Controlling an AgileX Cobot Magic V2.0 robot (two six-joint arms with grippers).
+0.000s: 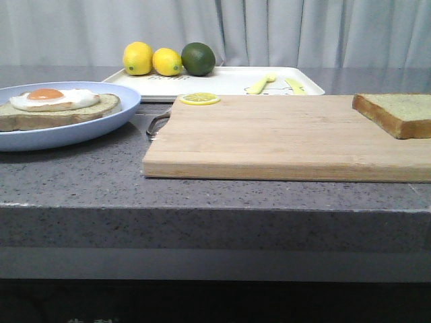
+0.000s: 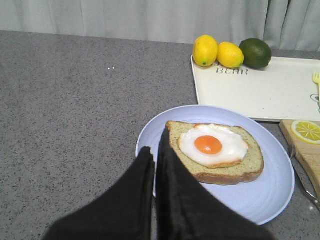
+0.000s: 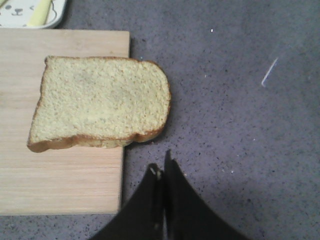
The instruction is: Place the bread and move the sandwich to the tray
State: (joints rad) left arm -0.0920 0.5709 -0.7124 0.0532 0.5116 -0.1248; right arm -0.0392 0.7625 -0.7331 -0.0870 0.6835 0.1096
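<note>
The plain bread (image 1: 397,112) lies on the right end of the wooden cutting board (image 1: 283,138), its edge hanging over the board's side in the right wrist view (image 3: 100,102). The sandwich (image 1: 57,106), egg on bread, sits on its pale blue plate (image 1: 101,124) at the left, also in the left wrist view (image 2: 220,152). The white tray (image 1: 222,82) stands behind the board. My left gripper (image 2: 156,145) is shut and empty above the plate's near rim. My right gripper (image 3: 161,167) is shut and empty over the counter beside the board. Neither gripper shows in the front view.
Two lemons (image 1: 151,59) and a lime (image 1: 198,58) sit at the tray's back left; yellow cutlery (image 1: 273,83) lies on its right part. A lemon slice (image 1: 199,99) rests on the board's far left corner. A metal handle (image 1: 156,125) sticks out at the board's left.
</note>
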